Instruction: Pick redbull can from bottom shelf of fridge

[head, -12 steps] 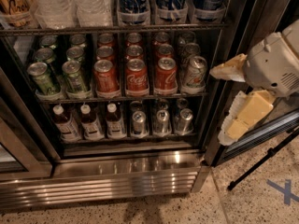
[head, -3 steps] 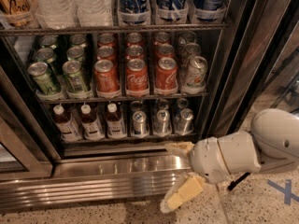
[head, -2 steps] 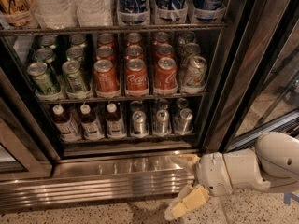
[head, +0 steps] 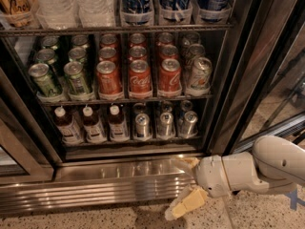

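Observation:
Three slim silver redbull cans (head: 166, 124) stand in a row on the bottom shelf of the fridge (head: 224, 94), right of centre, with more behind them. My gripper (head: 185, 184) is low at the right, in front of the fridge's ribbed steel base grille (head: 95, 187), below and slightly right of the cans. Its two cream fingers (head: 187, 203) are spread apart and hold nothing. The white arm (head: 267, 168) reaches in from the right edge.
Brown bottles with white caps (head: 93, 124) fill the left of the bottom shelf. Red cola cans (head: 139, 78) and green cans (head: 76, 78) sit on the shelf above. The speckled floor (head: 95, 218) lies below the grille. The open glass door (head: 281, 89) stands at the right.
Over four seconds the arm has dropped from middle-shelf height at the fridge's right side to the base grille. In the last second it moved slightly left; the fingers stayed apart.

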{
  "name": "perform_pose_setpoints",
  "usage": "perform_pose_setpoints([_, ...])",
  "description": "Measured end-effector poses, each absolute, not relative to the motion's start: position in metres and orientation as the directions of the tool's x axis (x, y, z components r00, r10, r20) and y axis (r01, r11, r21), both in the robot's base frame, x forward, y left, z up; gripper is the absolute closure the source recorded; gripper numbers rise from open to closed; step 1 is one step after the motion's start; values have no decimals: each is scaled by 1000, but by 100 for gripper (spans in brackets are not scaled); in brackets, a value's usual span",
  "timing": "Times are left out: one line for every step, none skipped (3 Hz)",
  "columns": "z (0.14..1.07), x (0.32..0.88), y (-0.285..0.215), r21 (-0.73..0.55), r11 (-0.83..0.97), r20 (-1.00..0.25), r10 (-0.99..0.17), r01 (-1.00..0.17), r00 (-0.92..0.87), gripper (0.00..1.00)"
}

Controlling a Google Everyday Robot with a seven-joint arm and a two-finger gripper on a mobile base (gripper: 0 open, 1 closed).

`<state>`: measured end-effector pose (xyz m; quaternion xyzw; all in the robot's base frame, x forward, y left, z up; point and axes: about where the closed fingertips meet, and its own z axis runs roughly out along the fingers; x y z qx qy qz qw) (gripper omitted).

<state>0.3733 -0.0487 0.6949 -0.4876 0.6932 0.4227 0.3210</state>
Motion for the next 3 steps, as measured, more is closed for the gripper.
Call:
perform_pose_setpoints([664, 396, -44, 244, 170, -880, -375, -955, -291, 0])
perform_pose_setpoints([618, 418, -43, 272, 179, -892, -321, -946, -317, 0])
perform_pose_setpoints([618, 417, -42, 262, 184, -897, -317, -947, -309, 0])
